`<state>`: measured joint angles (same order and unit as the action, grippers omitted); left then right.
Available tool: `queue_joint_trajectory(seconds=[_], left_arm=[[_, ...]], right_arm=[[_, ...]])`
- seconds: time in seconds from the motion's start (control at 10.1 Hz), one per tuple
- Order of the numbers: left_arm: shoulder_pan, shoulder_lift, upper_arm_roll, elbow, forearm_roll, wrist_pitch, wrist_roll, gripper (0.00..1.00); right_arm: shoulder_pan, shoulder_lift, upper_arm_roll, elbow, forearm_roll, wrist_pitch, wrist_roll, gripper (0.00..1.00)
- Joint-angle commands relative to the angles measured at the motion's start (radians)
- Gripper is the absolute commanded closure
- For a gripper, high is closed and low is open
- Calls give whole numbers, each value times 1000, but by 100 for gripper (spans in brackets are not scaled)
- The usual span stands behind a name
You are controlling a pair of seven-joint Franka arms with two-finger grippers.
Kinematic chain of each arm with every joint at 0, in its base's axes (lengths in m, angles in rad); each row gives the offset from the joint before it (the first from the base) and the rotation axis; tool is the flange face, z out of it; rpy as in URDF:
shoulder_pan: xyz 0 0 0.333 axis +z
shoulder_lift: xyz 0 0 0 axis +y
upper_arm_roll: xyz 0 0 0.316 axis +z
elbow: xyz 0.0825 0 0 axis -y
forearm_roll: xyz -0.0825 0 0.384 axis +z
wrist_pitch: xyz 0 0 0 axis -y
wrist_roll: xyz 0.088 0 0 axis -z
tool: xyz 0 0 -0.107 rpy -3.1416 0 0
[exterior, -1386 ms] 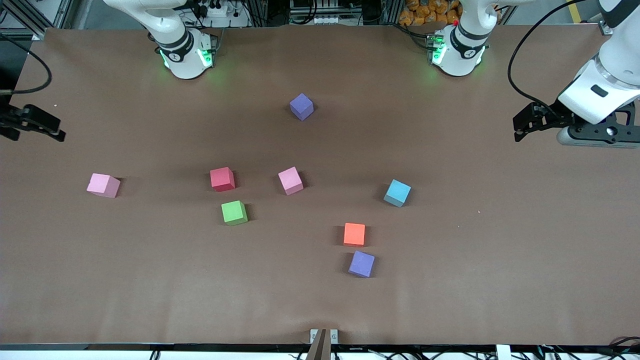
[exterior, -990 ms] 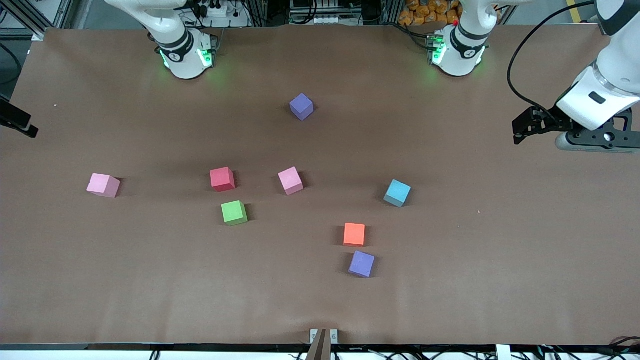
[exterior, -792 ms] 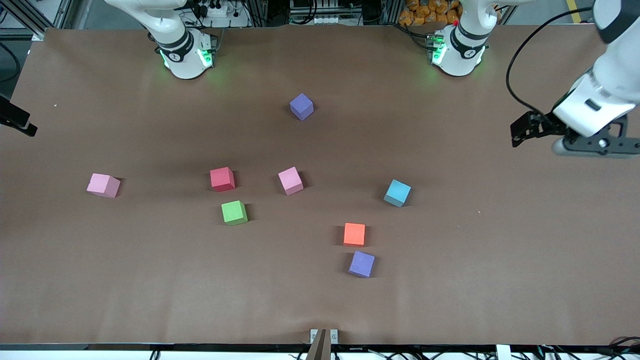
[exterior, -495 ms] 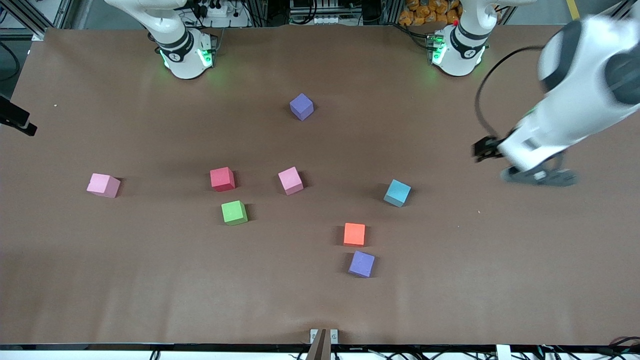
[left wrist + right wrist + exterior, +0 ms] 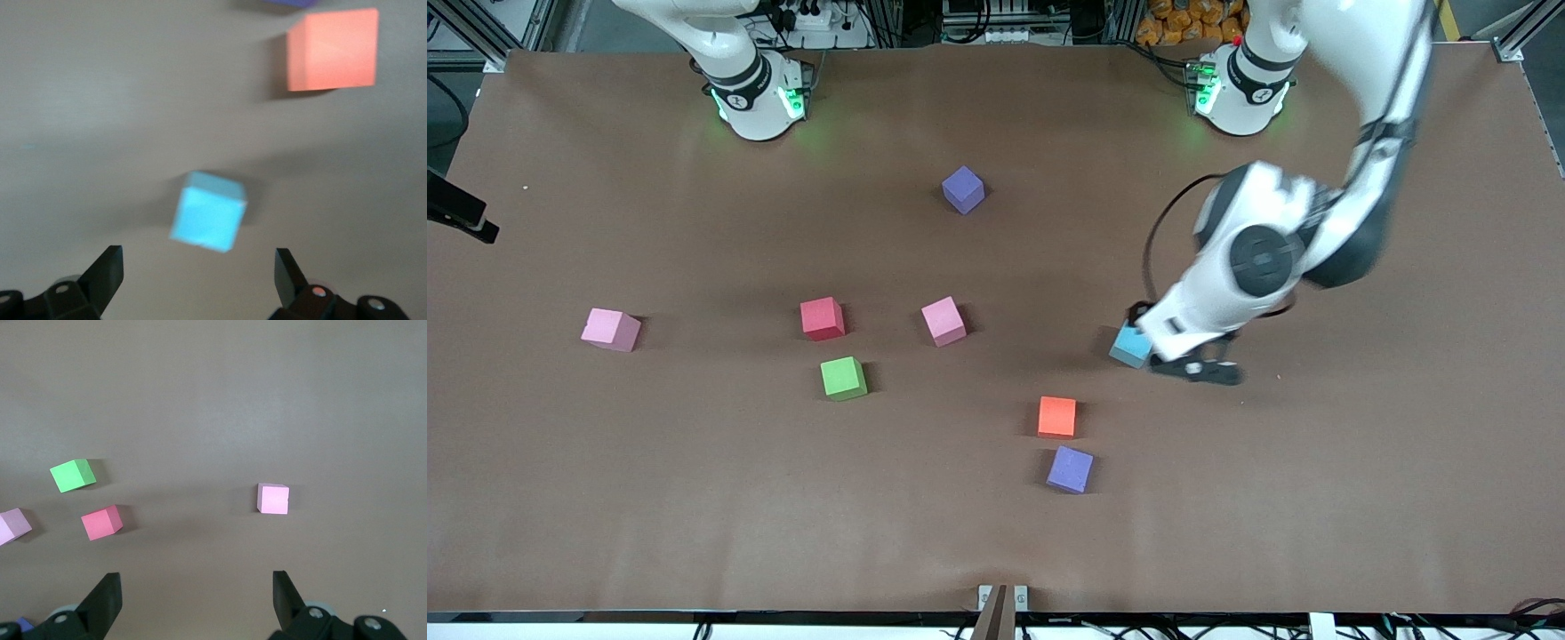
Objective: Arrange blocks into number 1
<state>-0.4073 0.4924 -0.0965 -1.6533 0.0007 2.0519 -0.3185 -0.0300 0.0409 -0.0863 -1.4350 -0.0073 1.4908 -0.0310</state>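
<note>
Table: we see a brown table (image 5: 1316, 498) with eight blocks scattered on it, none touching another.
Left gripper: our left gripper (image 5: 199, 270) hangs over the light blue block (image 5: 1133, 346), fingers spread wide and holding nothing; the block lies between and just ahead of the fingertips (image 5: 107, 265) in the left wrist view.
Right gripper: our right gripper (image 5: 197, 593) waits at the right arm's end of the table, fingers wide apart and empty; only its dark tip shows at the edge of the front view.
Light blue block: toward the left arm's end of the cluster, tilted askew to the table edges.
Orange block (image 5: 1056, 416): nearer the front camera than the light blue one, with a purple block (image 5: 1070, 468) just beside it, nearer still.
Second purple block (image 5: 963, 189): alone, closest to the arm bases.
Red block (image 5: 822, 317): near the green block (image 5: 843, 377), which lies nearer the front camera.
Pink block (image 5: 943, 320): beside the red one, toward the left arm's end.
Second pink block (image 5: 610, 329): well apart, at the right arm's end.
</note>
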Motion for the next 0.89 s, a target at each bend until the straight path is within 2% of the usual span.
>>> queue_joint_trajectory(seconds=[0.0,0.2,0.4,0.49,0.79], left_arm=[[-156,34,12,23,-14,17,-185,0],[-325,43,12,26,-13,43,-347,0],[-520,70,17,27,10,94,-379,0],[-595,80,14,26,62,102,-379,0],[-718,116,12,13,77,102,-294,0]], right_arm=[[-4,-2,4,16,15,-13,13,0],[1,-6,7,16,23,-15,13,0],[2,-9,7,16,32,-17,14,0],[2,-9,7,15,33,-17,13,0],[-2,-9,4,16,32,-44,2,0]])
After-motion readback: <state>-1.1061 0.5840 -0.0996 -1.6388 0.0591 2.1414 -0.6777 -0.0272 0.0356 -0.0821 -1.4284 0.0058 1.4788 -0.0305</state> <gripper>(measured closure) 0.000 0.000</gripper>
